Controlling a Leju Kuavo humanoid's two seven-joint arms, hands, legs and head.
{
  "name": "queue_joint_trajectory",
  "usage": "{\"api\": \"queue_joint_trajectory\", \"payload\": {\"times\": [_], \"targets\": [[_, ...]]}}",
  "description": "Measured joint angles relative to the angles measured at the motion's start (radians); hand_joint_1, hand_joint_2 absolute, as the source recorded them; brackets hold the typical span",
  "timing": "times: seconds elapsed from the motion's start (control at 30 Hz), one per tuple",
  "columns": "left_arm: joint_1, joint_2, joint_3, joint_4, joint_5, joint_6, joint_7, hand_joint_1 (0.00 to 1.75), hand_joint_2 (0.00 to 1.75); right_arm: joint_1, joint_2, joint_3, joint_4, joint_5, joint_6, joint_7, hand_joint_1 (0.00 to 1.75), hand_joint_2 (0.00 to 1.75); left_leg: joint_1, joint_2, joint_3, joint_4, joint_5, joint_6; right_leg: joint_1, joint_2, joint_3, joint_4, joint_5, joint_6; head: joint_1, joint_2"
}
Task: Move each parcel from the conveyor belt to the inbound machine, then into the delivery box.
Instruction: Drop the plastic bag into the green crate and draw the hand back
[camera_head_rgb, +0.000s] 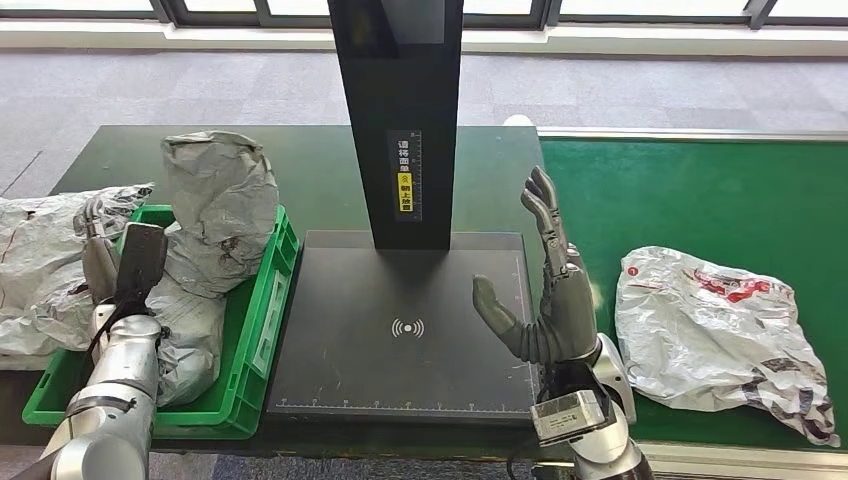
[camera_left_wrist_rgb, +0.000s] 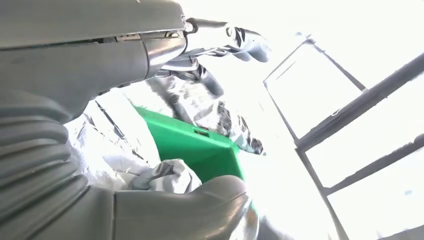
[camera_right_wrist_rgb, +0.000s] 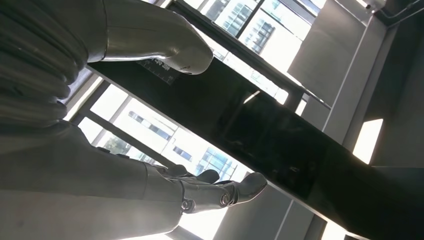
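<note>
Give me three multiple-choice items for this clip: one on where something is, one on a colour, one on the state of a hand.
1. Where does the white parcel with red print lie?
A. on the green conveyor belt
B. in the crate
C. on the black machine plate

2. What colour is the crate holding the grey parcels?
A. blue
B. green
C. red

3. How is the right hand?
A. gripping a parcel
B. pressing flat on the plate
C. open, holding nothing

Answers: 1 A, it rests on the belt to the right of the plate. 2 B, the crate's walls are green. 3 C, its fingers are spread upright with nothing between them.
</note>
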Motion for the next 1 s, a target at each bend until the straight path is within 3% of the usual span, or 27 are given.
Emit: {"api": "queue_joint_trajectory", "payload": {"times": [0.1, 0.3, 0.53, 0.7, 0.87, 1.0], "targets": [[0.027, -0.022, 0.008, -0.085, 0.095, -0.039, 0.022, 0.00, 0.00, 0.001, 0.006, -0.001, 0.000, 0.013, 0.004, 0.000, 0.00, 1.75, 0.000, -0.001, 0.000, 0.000, 0.000, 0.000, 0.000, 0.000, 0.000, 0.000, 0.000, 0.000, 0.000, 0.000], [0.087, -0.078, -0.025, -0.244, 0.137, -0.024, 0.087, 0.00, 0.00, 0.010, 0.028, -0.019, 0.000, 0.054, 0.025, 0.000, 0.00, 1.75, 0.000, -0.001, -0.001, 0.000, 0.000, 0.000, 0.000, 0.000, 0.000, 0.000, 0.000, 0.000, 0.000, 0.000], [0.150, -0.132, -0.079, -0.396, 0.164, -0.015, 0.101, 0.00, 0.00, 0.019, 0.044, -0.032, 0.000, 0.067, 0.031, 0.000, 0.00, 1.75, 0.000, -0.001, -0.001, 0.000, 0.000, 0.000, 0.000, 0.000, 0.000, 0.000, 0.000, 0.000, 0.000, 0.000], [0.244, -0.187, -0.136, -0.577, 0.406, -0.110, -0.050, 0.00, 0.00, 0.035, 0.048, -0.033, 0.000, 0.069, 0.009, 0.000, 0.00, 1.75, 0.000, 0.000, -0.001, 0.000, 0.000, 0.000, 0.000, 0.000, -0.001, 0.000, 0.000, 0.000, 0.000, 0.000], [0.319, -0.227, -0.211, -0.740, 0.488, -0.127, -0.075, 0.00, 0.00, 0.043, 0.048, -0.033, 0.000, 0.068, -0.002, 0.000, 0.00, 1.75, 0.000, 0.000, -0.002, 0.000, -0.001, 0.001, 0.000, 0.000, -0.001, -0.001, 0.000, 0.000, 0.000, 0.000], [0.390, -0.257, -0.275, -0.854, 0.637, -0.257, -0.109, 0.00, 0.00, 0.047, 0.051, -0.051, 0.001, 0.104, -0.004, 0.012, 0.00, 1.75, 0.000, 0.000, -0.002, 0.000, -0.001, 0.001, 0.000, 0.000, -0.002, -0.001, 0.000, 0.000, 0.000, 0.000]]}}
